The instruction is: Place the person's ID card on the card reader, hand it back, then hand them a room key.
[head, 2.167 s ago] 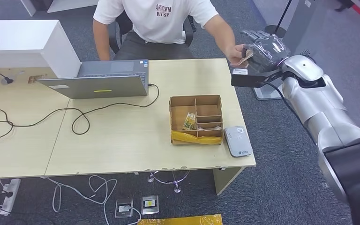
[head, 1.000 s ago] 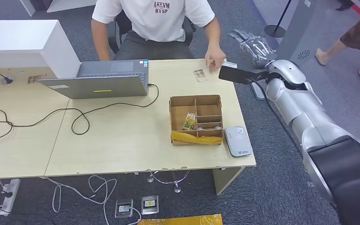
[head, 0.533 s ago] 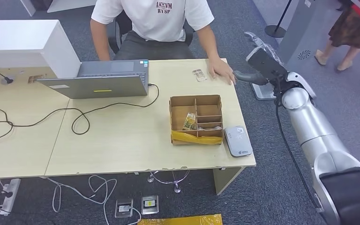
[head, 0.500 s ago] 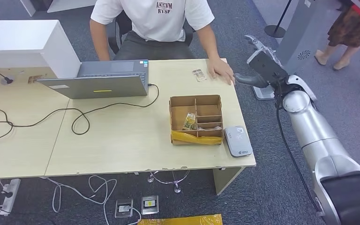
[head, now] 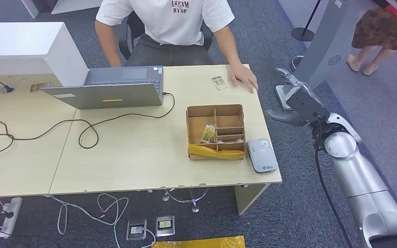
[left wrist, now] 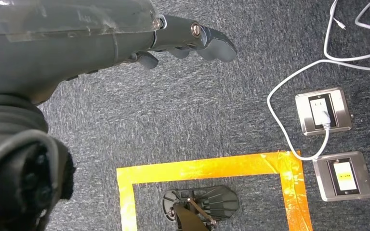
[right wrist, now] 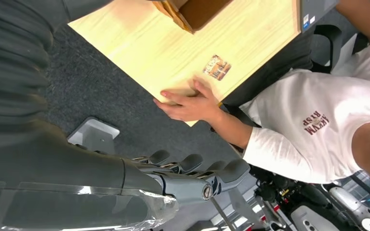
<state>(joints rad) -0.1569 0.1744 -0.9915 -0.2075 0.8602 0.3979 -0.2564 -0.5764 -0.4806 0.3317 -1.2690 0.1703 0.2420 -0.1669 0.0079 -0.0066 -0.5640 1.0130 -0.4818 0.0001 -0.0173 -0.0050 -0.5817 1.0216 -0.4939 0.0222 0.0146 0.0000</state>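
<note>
Card reader lies flat at the table front right corner, beside the cardboard organizer. A card rests near the person's hand (far edge). Right hand hovers off the table's right side, released, fingers extended. Left hand hangs over floor, holding nothing.

R hand empty beside desk, card reader near box

White T-shirt chest print — partly legible — ends "RYSP".
</note>
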